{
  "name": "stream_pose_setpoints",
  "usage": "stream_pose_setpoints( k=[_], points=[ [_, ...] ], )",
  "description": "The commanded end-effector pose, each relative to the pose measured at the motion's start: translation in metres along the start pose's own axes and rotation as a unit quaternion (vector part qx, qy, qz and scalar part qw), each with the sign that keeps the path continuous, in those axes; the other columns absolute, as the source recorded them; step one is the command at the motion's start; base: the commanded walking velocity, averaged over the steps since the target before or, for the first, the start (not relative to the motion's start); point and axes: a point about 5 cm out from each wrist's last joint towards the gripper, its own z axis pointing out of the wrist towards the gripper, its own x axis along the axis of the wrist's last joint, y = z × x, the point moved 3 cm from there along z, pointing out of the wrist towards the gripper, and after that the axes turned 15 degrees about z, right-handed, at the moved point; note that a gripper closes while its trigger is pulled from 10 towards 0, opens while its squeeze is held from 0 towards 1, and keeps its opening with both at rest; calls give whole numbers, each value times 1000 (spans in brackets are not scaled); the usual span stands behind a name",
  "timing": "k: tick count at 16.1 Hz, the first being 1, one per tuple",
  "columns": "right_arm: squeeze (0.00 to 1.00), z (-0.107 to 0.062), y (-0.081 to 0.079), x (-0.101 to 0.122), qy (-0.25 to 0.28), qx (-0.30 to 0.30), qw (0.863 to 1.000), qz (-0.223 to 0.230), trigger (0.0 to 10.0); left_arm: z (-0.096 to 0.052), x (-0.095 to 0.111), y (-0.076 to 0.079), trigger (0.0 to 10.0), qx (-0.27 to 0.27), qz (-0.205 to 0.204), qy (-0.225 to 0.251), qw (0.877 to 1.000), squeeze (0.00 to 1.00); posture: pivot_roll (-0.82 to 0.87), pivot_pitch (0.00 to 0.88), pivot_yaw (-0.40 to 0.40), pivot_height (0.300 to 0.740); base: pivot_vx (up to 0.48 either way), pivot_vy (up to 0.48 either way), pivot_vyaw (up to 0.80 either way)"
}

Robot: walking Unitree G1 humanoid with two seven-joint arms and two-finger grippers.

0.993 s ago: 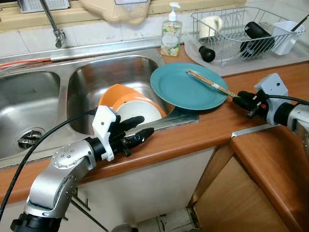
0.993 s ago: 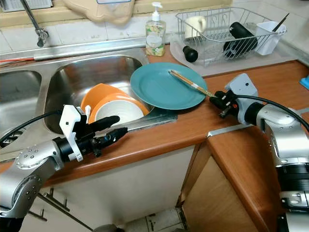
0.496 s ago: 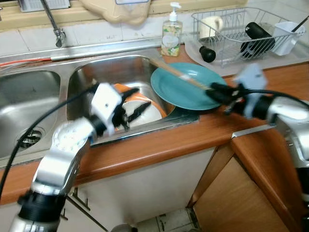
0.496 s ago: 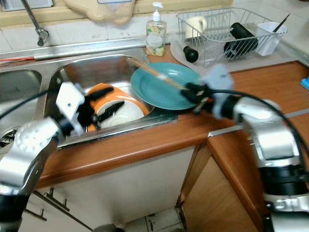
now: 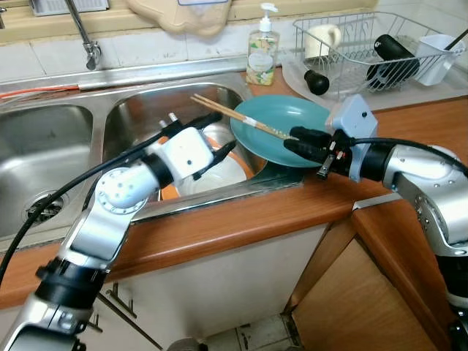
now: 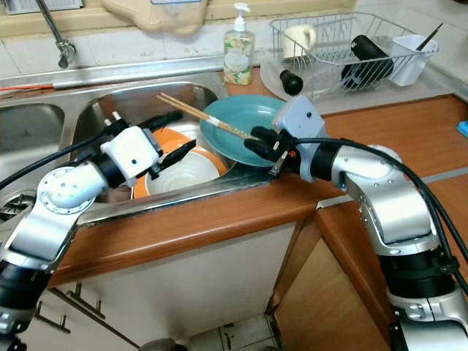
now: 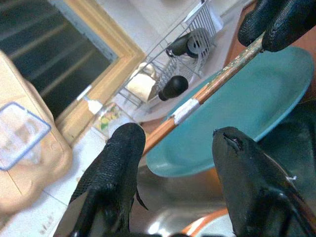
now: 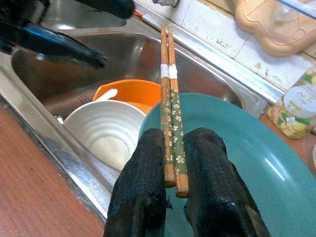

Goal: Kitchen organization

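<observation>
My right gripper (image 5: 292, 140) is shut on a pair of wooden chopsticks (image 5: 241, 121) with a flower print. It holds them level above the teal plate (image 5: 281, 113), which rests on the sink's right rim. Their free ends reach out over the right sink basin (image 5: 139, 117). My left gripper (image 5: 225, 130) is open over that basin, its fingertips just short of the chopsticks' free half without touching. Under it sit an orange bowl (image 6: 172, 139) and a white bowl (image 6: 179, 172). In the right wrist view the chopsticks (image 8: 169, 98) are pinched between both pads.
A soap bottle (image 5: 261, 53) stands behind the plate. A wire dish rack (image 5: 351, 36) at the back right holds a mug, a black bottle and a white cup. The faucet (image 5: 84, 40) and the left basin (image 5: 44, 161) lie to the left. Wooden counter (image 5: 256, 212) runs along the front.
My right gripper lifted the chopsticks off the plate and carried them left over the sink. My left gripper rose from the counter's front edge to over the bowls, close to the chopsticks.
</observation>
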Motion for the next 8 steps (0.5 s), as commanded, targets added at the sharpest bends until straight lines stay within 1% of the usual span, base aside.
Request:
stream_pose_setpoints(
  k=[1, 4, 8],
  points=[
    [0, 1, -5, 8, -4, 11, 1000, -19, 0, 3, -1, 2, 10000, -10, 23, 1, 1000, 0, -40, 0, 30, 740, 0, 0, 0],
    [0, 2, -11, 10, -10, 20, 999, -27, 0, 6, 0, 2, 10000, -7, 36, 10, 999, 0, -46, 0, 32, 740, 0, 0, 0],
    [0, 5, -20, 16, -9, 37, 999, -33, 0, 11, -2, 7, 10000, -26, 58, 13, 998, 0, -51, 0, 41, 740, 0, 0, 0]
  ],
)
